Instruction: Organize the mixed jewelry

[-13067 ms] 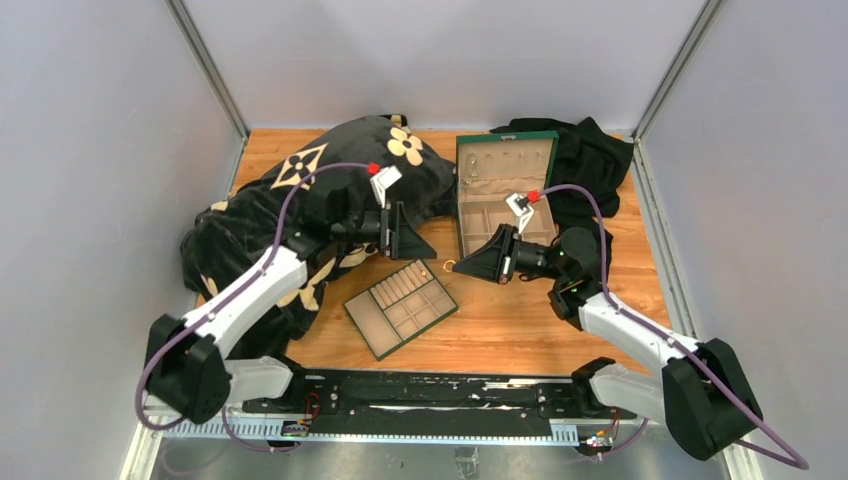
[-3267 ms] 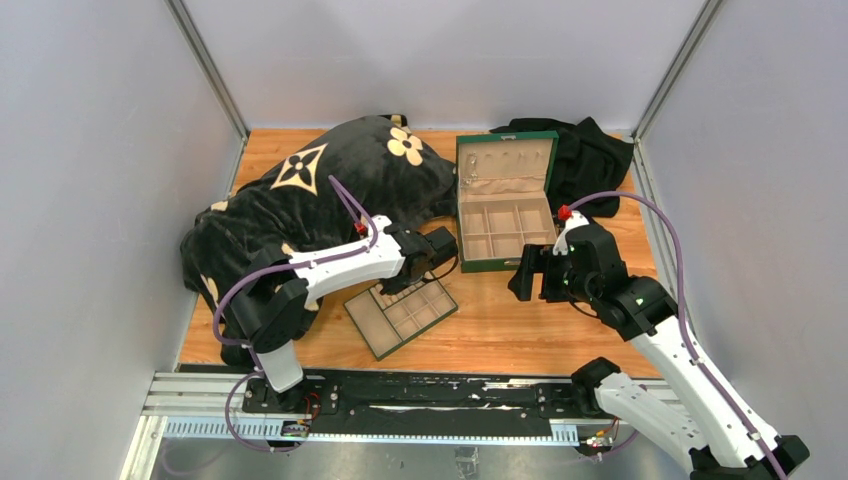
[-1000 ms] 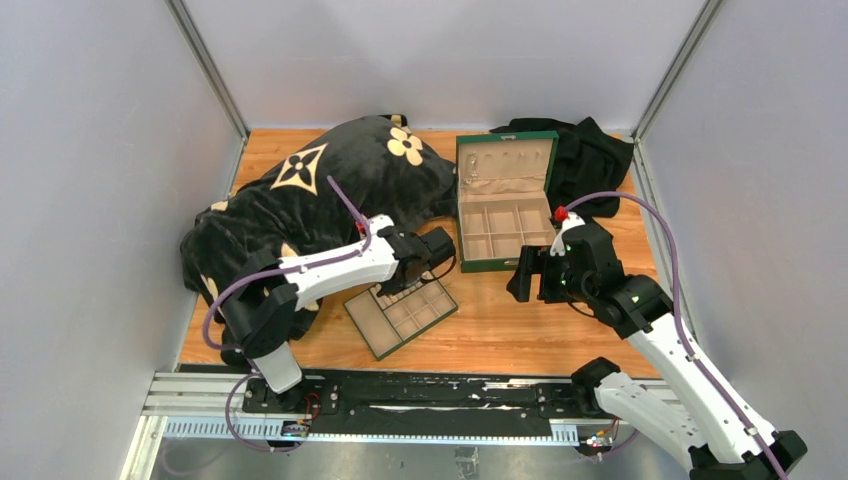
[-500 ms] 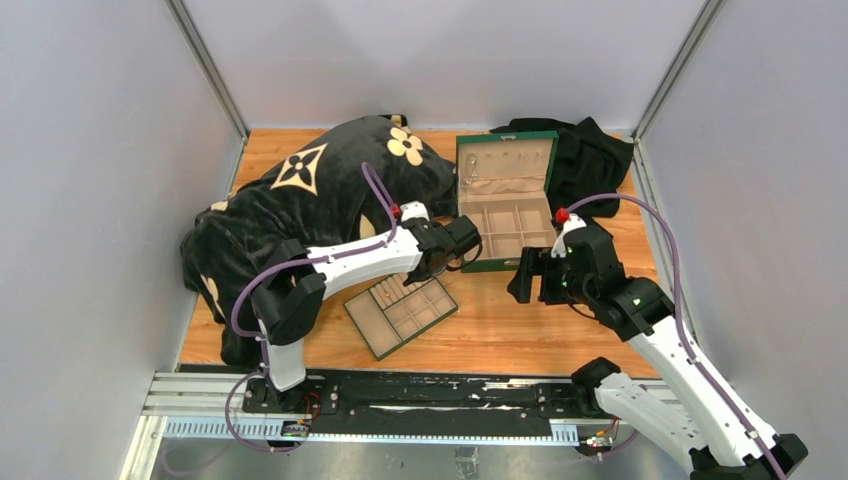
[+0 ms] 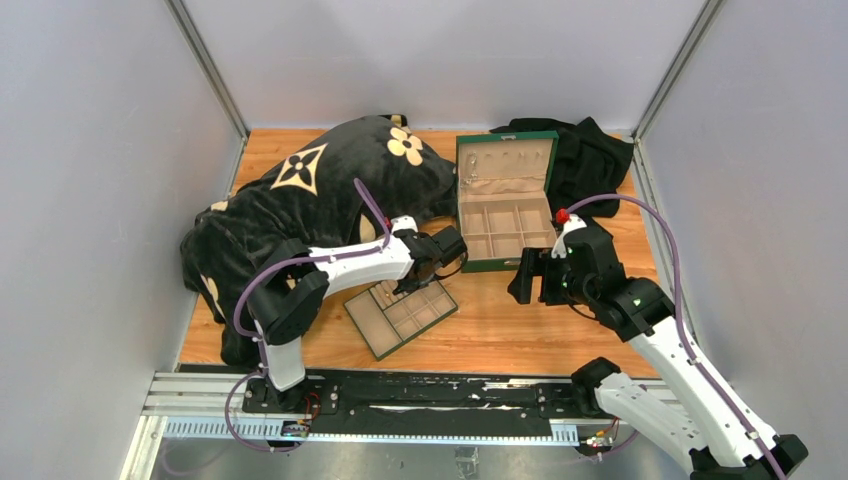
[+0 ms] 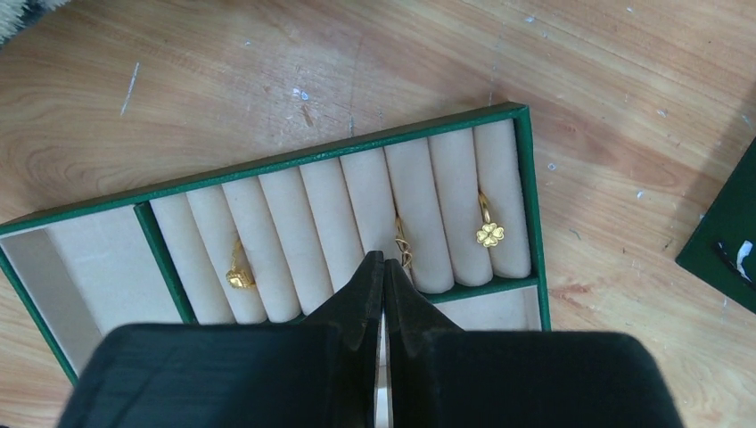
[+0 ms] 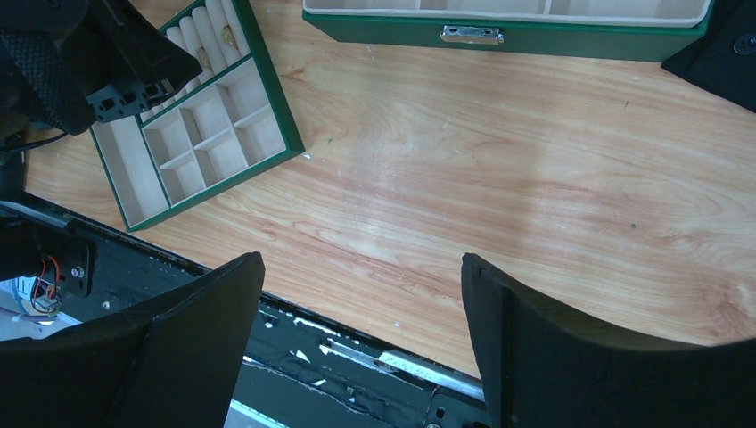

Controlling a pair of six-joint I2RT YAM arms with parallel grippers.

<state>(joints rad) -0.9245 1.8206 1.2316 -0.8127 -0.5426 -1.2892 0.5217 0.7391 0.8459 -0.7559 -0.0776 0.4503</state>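
Observation:
The left wrist view shows three gold rings of the mixed jewelry seated in the ring rolls of the flat green tray. These are a square-topped one, a twisted one and a clover one. My left gripper is shut, its tips just above the rolls beside the twisted ring, and nothing shows between them. In the top view it hangs over the tray's far end. My right gripper is open and empty above bare table, right of the tray.
The open green box with beige compartments stands behind the tray; its latch side faces the right gripper. A black patterned cloth is heaped at the left, and a black cloth lies behind the box. The arms' black base rail runs along the near edge.
The left wrist swung right toward the box, then came back left over the tray's ring rolls, and its jaws closed fully. The right arm has moved lower and its gripper has opened.

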